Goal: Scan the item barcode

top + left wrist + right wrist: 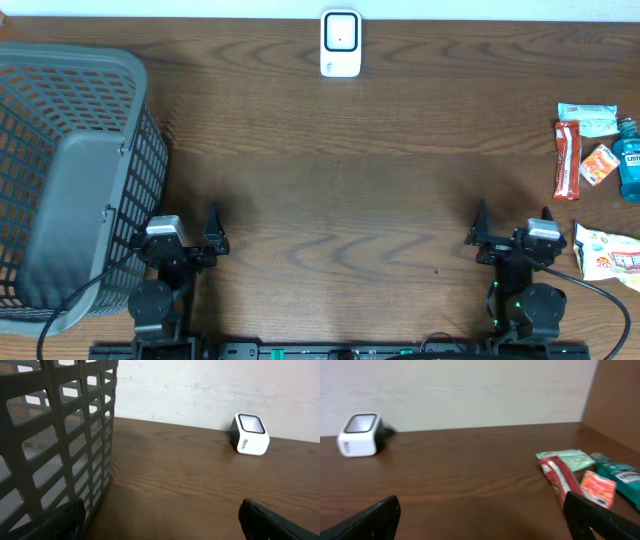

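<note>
Jaws wide, nothing held

Both arms sit at the near edge of the bench (350, 190). The left gripper (180, 232) is at near left and the right gripper (512, 228) at near right, well apart from each other. Each has its jaws spread wide with only bare wood between them. In both wrist views the dark fingertips (270, 520) show only at the bottom corners.

The white scanner (340, 43) stands at the far edge, about centre, with its dark window showing. From the left wrist it appears far and to the right; from the right wrist, far and to the left.

The goods lie together at the right edge of the bench. A mint-green packet (587, 118) lies farthest. Nearer than that, a long red packet (567, 160) lies lengthwise, with a small orange packet (599, 164) just beside it. A blue bottle (629, 160) is next, partly cut off by the overhead frame. A white pouch (607, 255) lies apart from these, nearer and just to the right of the right gripper. No barcode can be made out on any of them.

A grey lattice basket (150, 150) fills the left side, its wall just beside the left gripper.
</note>
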